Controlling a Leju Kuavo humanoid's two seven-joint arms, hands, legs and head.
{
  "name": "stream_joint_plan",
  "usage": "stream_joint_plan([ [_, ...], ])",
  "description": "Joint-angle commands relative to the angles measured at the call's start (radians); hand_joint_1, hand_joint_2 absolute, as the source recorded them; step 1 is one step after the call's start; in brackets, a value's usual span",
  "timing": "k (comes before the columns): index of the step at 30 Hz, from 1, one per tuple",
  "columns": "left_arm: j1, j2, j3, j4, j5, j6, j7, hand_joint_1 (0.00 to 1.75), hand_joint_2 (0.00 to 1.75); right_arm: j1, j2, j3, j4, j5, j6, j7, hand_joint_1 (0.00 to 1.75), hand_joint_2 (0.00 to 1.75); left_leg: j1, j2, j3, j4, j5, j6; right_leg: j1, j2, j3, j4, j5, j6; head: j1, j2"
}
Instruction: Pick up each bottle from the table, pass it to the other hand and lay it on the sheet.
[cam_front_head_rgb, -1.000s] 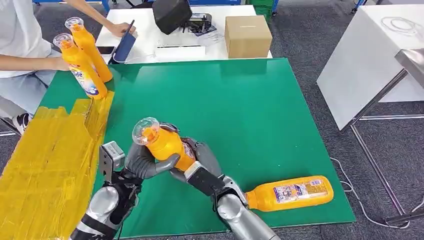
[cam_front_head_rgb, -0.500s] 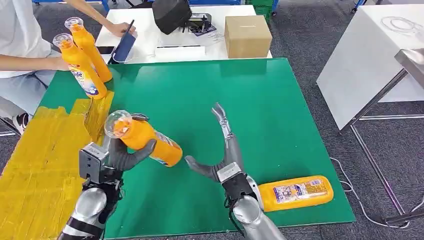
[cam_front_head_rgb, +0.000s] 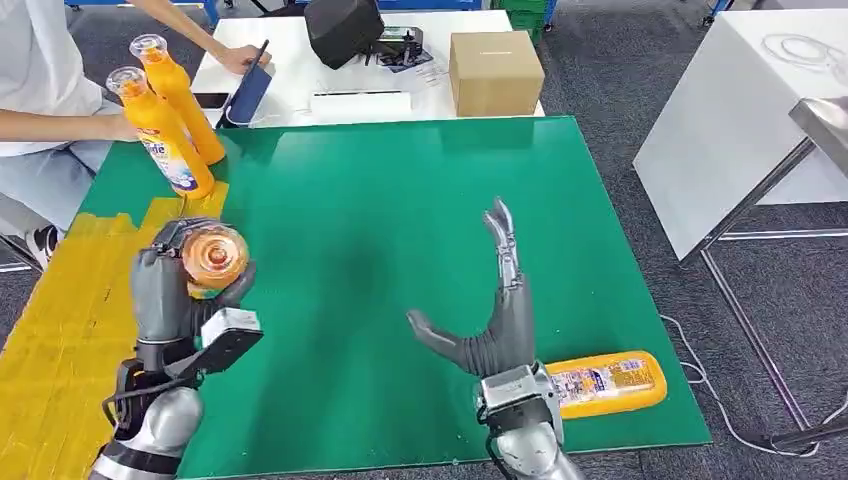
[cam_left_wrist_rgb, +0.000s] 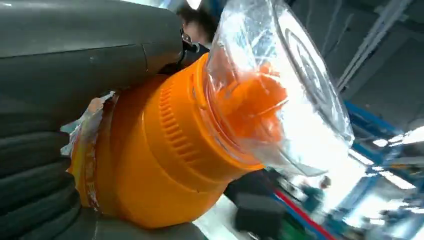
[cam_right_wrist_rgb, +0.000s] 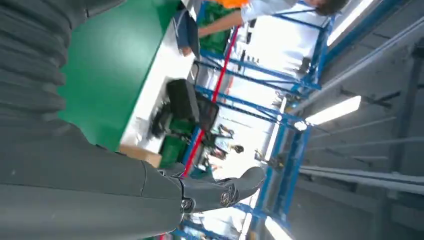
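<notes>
My left hand (cam_front_head_rgb: 170, 285) grips an orange bottle (cam_front_head_rgb: 212, 259) with a clear cap, held above the edge where the yellow sheet (cam_front_head_rgb: 70, 340) meets the green mat. The cap points toward the camera. In the left wrist view the same bottle (cam_left_wrist_rgb: 165, 150) sits in the left hand (cam_left_wrist_rgb: 60, 115), neck and clear cap sticking out. My right hand (cam_front_head_rgb: 490, 310) stands over the mat's middle front, fingers spread and pointing up, holding nothing. A second orange bottle (cam_front_head_rgb: 600, 383) lies on its side at the mat's front right. The right hand (cam_right_wrist_rgb: 75, 165) also appears in the right wrist view.
Two more orange bottles (cam_front_head_rgb: 165, 130) stand upright at the mat's far left corner, beside a seated person (cam_front_head_rgb: 40, 90). Behind the green mat (cam_front_head_rgb: 400, 200) is a white table with a cardboard box (cam_front_head_rgb: 495, 72), a black bag and a tablet. Another white table (cam_front_head_rgb: 740, 110) stands at the right.
The right hand let go of the bottle and drew off to the right, opening wide. The left hand carried the bottle left toward the yellow sheet and turned its cap toward the camera.
</notes>
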Motion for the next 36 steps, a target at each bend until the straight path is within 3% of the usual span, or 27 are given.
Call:
stream_joint_plan([
  [1,0.013,0.066,-0.019,0.079,-0.391,-0.032,0.167,1.75,1.75,0.04,-0.062,-0.056,-0.126,0.04,0.009,0.03,0.0,1.75,0.0,0.0,0.002,-0.001,0.0,0.0,0.001,-0.001,0.003,-0.001,0.0,-0.001,0.0,0.0],
  [8,0.084,0.129,-0.009,0.173,-0.541,-0.029,0.268,1.75,1.75,0.061,-0.061,-0.098,-0.118,0.022,0.041,0.039,0.0,1.75,0.001,0.002,0.006,-0.002,-0.001,0.0,0.001,0.001,0.005,-0.003,0.0,-0.002,0.0,0.0],
  [18,0.047,0.163,0.015,0.314,-0.565,-0.099,0.319,1.75,1.75,0.043,-0.055,-0.093,-0.077,0.022,0.069,0.046,0.0,1.75,0.001,0.001,0.003,-0.002,0.0,-0.001,0.001,0.0,0.003,-0.002,0.0,-0.002,0.0,0.0],
  [29,0.021,0.147,0.019,0.395,-0.562,-0.119,0.319,1.75,1.75,0.032,-0.054,-0.085,-0.06,0.021,0.087,0.054,0.0,1.75,0.003,0.002,0.008,-0.001,-0.002,-0.001,0.004,-0.001,0.009,-0.004,-0.001,-0.004,0.0,0.0],
  [32,-0.003,0.138,0.016,0.451,-0.561,-0.137,0.318,1.75,1.75,0.025,-0.051,-0.077,-0.045,0.021,0.094,0.057,0.0,1.75,0.001,0.001,0.002,-0.001,0.0,-0.001,0.001,-0.001,0.003,-0.002,0.0,-0.002,0.0,0.0],
  [33,-0.011,0.135,0.019,0.47,-0.561,-0.144,0.322,0.4,1.75,0.023,-0.052,-0.074,-0.043,0.023,0.098,0.058,0.0,1.75,0.001,0.001,0.003,-0.001,0.0,-0.001,0.002,-0.001,0.004,-0.002,0.0,-0.002,0.0,0.0],
  [34,-0.026,0.136,0.016,0.502,-0.562,-0.161,0.328,0.12,1.75,0.02,-0.051,-0.071,-0.039,0.024,0.1,0.059,0.0,1.75,0.002,0.001,0.004,-0.001,-0.001,-0.001,0.002,-0.001,0.005,-0.002,-0.001,-0.002,0.0,0.0],
  [36,-0.045,0.137,0.016,0.552,-0.554,-0.179,0.331,0.0,1.75,0.016,-0.05,-0.068,-0.031,0.026,0.103,0.062,0.0,1.75,0.001,0.0,0.004,-0.002,0.0,-0.001,0.002,-0.002,0.004,-0.002,0.0,-0.002,0.0,0.0],
])
